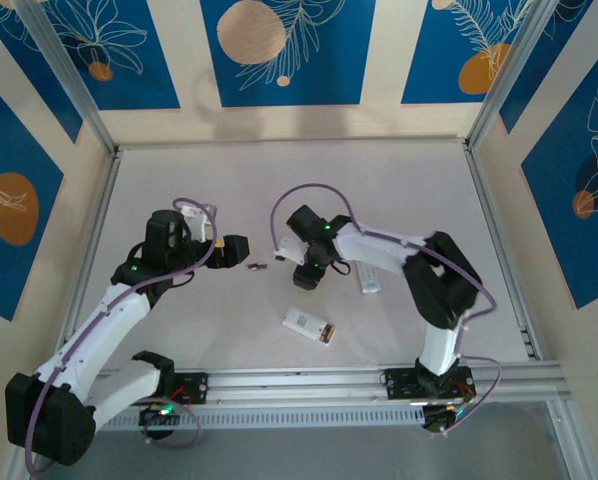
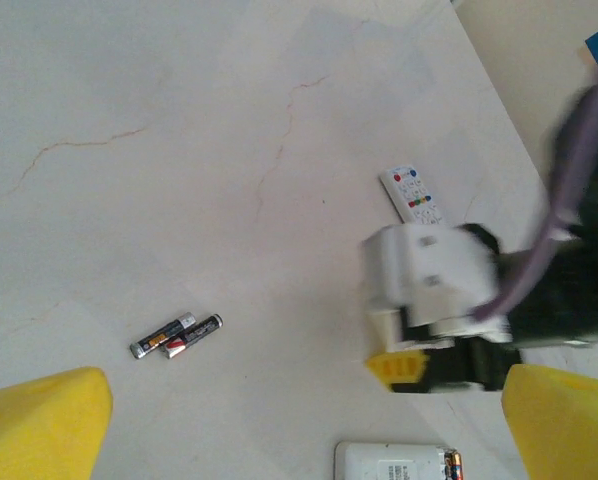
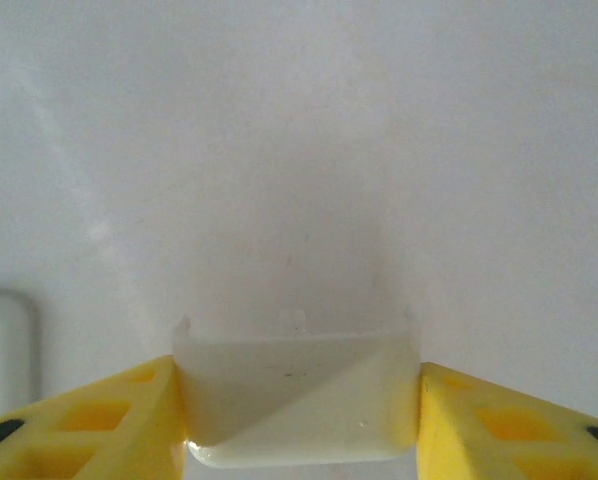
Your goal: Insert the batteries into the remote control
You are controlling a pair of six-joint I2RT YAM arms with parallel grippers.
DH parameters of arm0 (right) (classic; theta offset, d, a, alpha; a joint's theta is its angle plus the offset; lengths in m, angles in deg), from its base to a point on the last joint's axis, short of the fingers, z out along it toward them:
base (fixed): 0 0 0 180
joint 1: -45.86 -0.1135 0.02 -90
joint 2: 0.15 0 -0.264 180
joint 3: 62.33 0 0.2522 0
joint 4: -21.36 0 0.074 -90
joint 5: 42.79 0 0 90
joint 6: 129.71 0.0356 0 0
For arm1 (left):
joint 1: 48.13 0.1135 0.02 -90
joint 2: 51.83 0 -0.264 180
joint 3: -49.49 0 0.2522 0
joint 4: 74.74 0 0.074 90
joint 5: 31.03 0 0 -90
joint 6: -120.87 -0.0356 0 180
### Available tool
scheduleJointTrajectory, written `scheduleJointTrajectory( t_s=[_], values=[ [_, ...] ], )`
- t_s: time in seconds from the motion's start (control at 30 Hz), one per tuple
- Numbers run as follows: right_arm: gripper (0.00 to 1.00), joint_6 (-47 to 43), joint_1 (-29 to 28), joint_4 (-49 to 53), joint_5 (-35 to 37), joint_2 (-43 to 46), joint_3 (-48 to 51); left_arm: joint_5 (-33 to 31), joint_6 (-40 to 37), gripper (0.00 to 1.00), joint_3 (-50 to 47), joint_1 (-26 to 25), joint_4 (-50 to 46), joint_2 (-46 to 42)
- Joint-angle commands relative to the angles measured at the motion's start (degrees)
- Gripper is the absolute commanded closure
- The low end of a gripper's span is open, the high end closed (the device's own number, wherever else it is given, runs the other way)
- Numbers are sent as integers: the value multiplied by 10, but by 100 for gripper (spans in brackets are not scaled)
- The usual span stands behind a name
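Two batteries (image 2: pixel 176 335), slim and dark with copper-orange marks, lie side by side on the table; in the top view the batteries (image 1: pixel 257 267) sit just right of my left gripper (image 1: pixel 239 250). That left gripper (image 2: pixel 304 435) is open, its yellow fingers (image 2: pixel 49 420) far apart with nothing between them. A white remote (image 2: pixel 394 462) lies face down with its compartment uncovered and two batteries (image 2: pixel 453 462) inside at its end; the same remote (image 1: pixel 309 325) lies in front of both grippers. My right gripper (image 3: pixel 301 445) is shut on the white battery cover (image 3: pixel 299 385), low over the table (image 1: pixel 307 278).
A second white remote (image 2: pixel 414 195) with coloured buttons lies face up beyond my right gripper (image 2: pixel 419 365), and this second remote (image 1: pixel 369 277) sits beside the right arm. A metal rail (image 1: pixel 309 380) runs along the near edge. Walls enclose the pale table (image 1: pixel 399 190).
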Motion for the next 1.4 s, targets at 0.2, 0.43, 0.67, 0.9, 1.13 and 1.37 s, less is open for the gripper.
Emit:
scheduleJointTrajectory(
  t_s=[0.2,0.43,0.67,0.9,1.13,1.37],
  values=[
    [47,271,-110,139,36,142,88,20,32,0,-14,4,38,18],
    [49,314,-154,204,61,124,58,25,36,0,-17,4,25,1],
    [51,425,-209,194,59,148,90,22,33,0,-19,4,23,-8],
    [51,504,-230,236,144,77,86,46,48,0,-27,4,50,2],
    [51,473,-239,208,144,21,74,52,47,0,-36,4,60,1],
    [51,450,-234,168,80,37,96,49,51,0,-45,4,71,-2]
  ],
)
